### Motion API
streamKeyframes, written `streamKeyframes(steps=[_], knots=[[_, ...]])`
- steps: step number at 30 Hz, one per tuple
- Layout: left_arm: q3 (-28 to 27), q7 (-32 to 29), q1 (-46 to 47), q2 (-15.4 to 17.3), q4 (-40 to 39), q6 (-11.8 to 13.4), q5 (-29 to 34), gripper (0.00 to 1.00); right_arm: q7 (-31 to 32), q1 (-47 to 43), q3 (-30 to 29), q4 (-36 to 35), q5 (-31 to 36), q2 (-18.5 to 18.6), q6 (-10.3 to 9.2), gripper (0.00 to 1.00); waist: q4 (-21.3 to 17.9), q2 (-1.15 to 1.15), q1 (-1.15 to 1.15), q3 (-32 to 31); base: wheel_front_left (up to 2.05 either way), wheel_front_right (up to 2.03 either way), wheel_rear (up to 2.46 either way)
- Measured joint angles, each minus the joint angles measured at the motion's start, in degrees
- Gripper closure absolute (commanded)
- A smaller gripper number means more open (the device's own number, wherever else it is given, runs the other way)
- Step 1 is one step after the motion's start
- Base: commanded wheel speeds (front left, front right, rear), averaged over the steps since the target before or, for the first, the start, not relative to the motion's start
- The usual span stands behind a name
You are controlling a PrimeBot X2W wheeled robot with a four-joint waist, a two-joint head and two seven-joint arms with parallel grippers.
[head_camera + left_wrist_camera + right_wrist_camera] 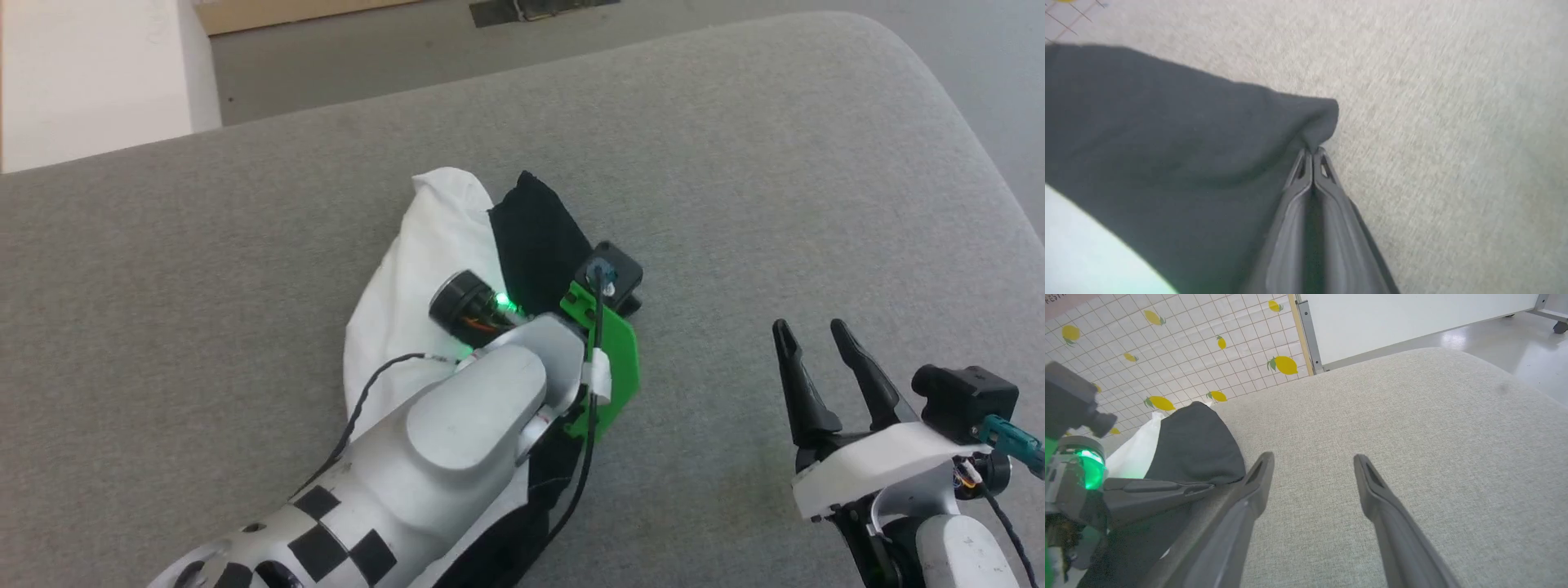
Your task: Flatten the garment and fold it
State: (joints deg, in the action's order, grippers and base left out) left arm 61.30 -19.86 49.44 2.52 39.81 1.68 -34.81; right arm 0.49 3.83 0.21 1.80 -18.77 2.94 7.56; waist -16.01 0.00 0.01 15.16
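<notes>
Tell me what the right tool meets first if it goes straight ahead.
Probably just the bare grey cushion: the open right tool points across it with nothing ahead. The garment lies off to its left. Depth is unclear.

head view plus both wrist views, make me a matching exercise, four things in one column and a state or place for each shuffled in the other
1 left gripper
2 right gripper
3 garment
4 grey cushion

a open, holding nothing
b bunched, white and black
c shut on a black fold
d lies under the garment

Pairs: 1-c, 2-a, 3-b, 4-d
</notes>
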Motion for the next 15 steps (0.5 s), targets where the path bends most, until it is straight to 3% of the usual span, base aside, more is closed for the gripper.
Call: streamKeyframes(steps=[9, 12, 15], knots=[[-9.67, 20.64, 2.43, 0.42, -8.46, 5.86, -5.58, 1.00, 1.81, -0.35, -0.96, -1.09, 0.67, -0.01, 0.00, 0.00, 4.53, 0.00, 0.00, -3.18, 0.00, 0.00, 0.00], [-14.11, 25.59, 1.77, 3.96, -12.12, 8.61, -6.46, 1.00, 2.56, -0.82, -1.15, -1.75, 0.68, 0.00, 0.00, 0.00, 6.43, 0.00, 0.00, -4.48, 0.00, 0.00, 0.00], [-19.22, 28.87, -2.54, 10.69, -17.25, 12.32, -7.65, 1.00, 3.19, -1.82, -1.54, -2.44, 0.89, -0.02, 0.01, 0.00, 8.42, 0.00, 0.00, -5.76, 0.00, 0.00, 0.00]])
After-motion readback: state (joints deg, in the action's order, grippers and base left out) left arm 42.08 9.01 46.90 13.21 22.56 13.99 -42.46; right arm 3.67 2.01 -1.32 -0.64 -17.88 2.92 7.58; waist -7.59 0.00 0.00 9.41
